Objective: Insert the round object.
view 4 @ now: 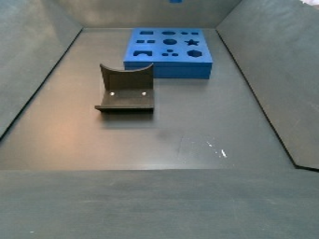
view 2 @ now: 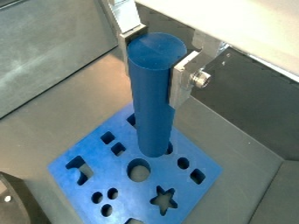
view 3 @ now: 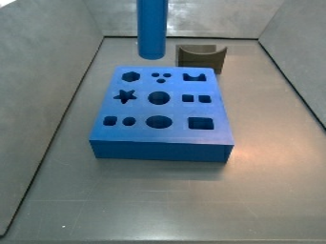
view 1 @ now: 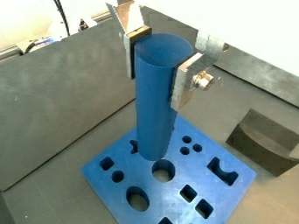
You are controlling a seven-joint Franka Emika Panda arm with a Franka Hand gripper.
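Note:
The round object is a long bright blue peg point(view 1: 158, 96), held upright in my gripper point(view 1: 158, 61), whose silver fingers point(view 1: 184, 83) press on its top end from two sides. Both wrist views show this grip point(view 2: 158, 61) on the peg point(view 2: 152, 96). The peg's lower end hangs above the flat blue block point(view 1: 222, 188) with shaped holes, near a large round hole point(view 1: 163, 168). In a side view the peg point(view 3: 152, 27) hangs clear above the block's point(view 3: 163, 143) far edge; the gripper is out of that view.
A dark olive curved piece point(view 3: 200, 57) stands on the grey floor beside the block, also in a wrist view point(view 1: 263, 140) and a side view point(view 4: 125, 89). Grey walls point(view 3: 64, 86) surround the floor. The block point(view 4: 174, 63) lies near the far wall.

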